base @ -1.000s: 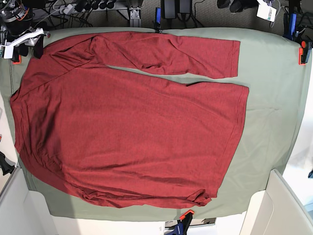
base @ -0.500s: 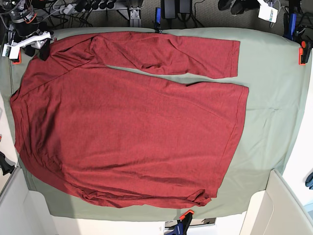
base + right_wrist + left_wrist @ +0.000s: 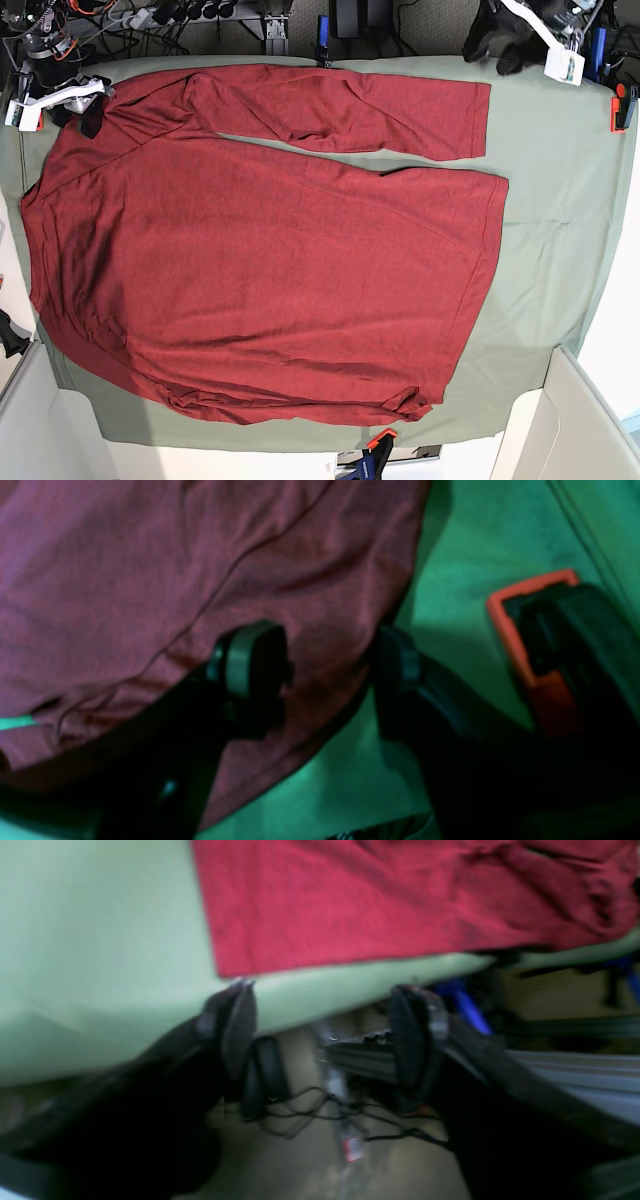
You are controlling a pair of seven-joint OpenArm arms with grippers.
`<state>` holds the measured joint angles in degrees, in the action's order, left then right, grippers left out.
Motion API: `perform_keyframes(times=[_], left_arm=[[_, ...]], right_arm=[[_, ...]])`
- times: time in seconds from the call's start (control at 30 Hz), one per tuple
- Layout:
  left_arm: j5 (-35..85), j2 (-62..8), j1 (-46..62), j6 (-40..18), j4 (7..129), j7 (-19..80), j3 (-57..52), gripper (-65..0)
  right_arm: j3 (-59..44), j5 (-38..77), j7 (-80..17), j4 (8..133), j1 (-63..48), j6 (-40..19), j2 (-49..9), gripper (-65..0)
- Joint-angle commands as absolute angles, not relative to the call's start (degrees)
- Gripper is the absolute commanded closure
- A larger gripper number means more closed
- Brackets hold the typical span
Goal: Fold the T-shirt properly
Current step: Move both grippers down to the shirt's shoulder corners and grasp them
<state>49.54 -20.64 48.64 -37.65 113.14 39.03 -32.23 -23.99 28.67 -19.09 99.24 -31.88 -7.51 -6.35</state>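
T-shirt (image 3: 260, 250) flat on table cover (image 3: 560, 220) | both grippers' fingers apart

Sage green table cover (image 3: 550, 200) spread flat, orange-and-black clamps at its right edge (image 3: 621, 105) and near edge (image 3: 378, 445), tangled black cables (image 3: 320, 1120) on the floor below the table.

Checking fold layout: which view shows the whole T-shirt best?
The base view: the T-shirt lies spread flat, with one sleeve stretched along the far edge. The left wrist view shows only a red edge above the table's rim; the right wrist view shows blurred wrinkled fabric.
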Motion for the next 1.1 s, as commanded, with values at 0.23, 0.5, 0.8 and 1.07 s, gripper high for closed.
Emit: perform_keyframes(times=[0.23, 0.5, 0.8, 1.07], left_arm=[[48.2, -24.0, 40.5, -35.4, 105.1, 37.1, -32.7, -46.3], [51.0, -23.9, 37.1, -35.2, 99.0, 38.1, -31.4, -46.3], [41.6, -23.6, 34.2, -31.9, 99.0, 35.7, -22.4, -46.3], [40.0, -23.8, 33.7, -31.3, 97.8, 36.4, -22.1, -46.2]], right_arm=[[-24.2, 27.6, -20.4, 99.4, -32.2, -7.3, -6.5, -32.1], [-24.2, 27.2, -20.5, 99.4, -32.2, -7.3, -6.5, -32.1], [-24.3, 27.2, -20.7, 99.4, -32.2, -7.3, -6.5, -32.1], [-24.3, 27.2, -20.9, 99.4, -32.2, -7.3, -6.5, -32.1]])
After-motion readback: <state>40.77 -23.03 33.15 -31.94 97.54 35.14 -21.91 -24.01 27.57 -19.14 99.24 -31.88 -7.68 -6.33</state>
